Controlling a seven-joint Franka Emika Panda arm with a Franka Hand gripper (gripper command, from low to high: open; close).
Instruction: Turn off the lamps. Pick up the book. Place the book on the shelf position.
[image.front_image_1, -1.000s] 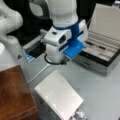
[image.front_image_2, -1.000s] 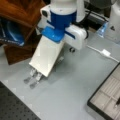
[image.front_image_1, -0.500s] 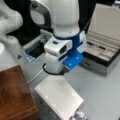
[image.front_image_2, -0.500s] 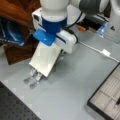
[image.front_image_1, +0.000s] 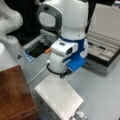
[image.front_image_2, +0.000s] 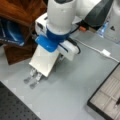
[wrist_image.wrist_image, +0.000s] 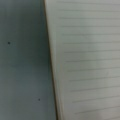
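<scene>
Going from a front view's left, we see the cabinet (image.front_image_1: 15, 95), its dark wooden top bare: the book is not yet on it. Just right of it, the book (image.front_image_1: 58, 98) lies on a slatted metal stand (image.front_image_1: 80, 115) on the grey worktop (image.front_image_1: 105, 95), its row of binding holes along the edge facing the cabinet. Above the book's far end hangs the arm's wrist (image.front_image_1: 66, 56), white with a blue collar, close over the page.

We name the jaws but cannot point to them: the wrist hides them in both front views, and the wrist view shows none of them, so we cannot tell whether they are released or clenched. That view gives us only the book (wrist_image.wrist_image: 85, 60), its faint lines filling the right side, with its edge running down the picture and the worktop (wrist_image.wrist_image: 22, 60) on the left.

In our judgement the step in hand is the pick-up of the book. To do it well we should take the book at its edge, squarely, since a thin, wide book held near one end will sag and swing.

Further right sits a grey case (image.front_image_1: 105, 53), well apart. No lampshade shows clearly to us.
</scene>
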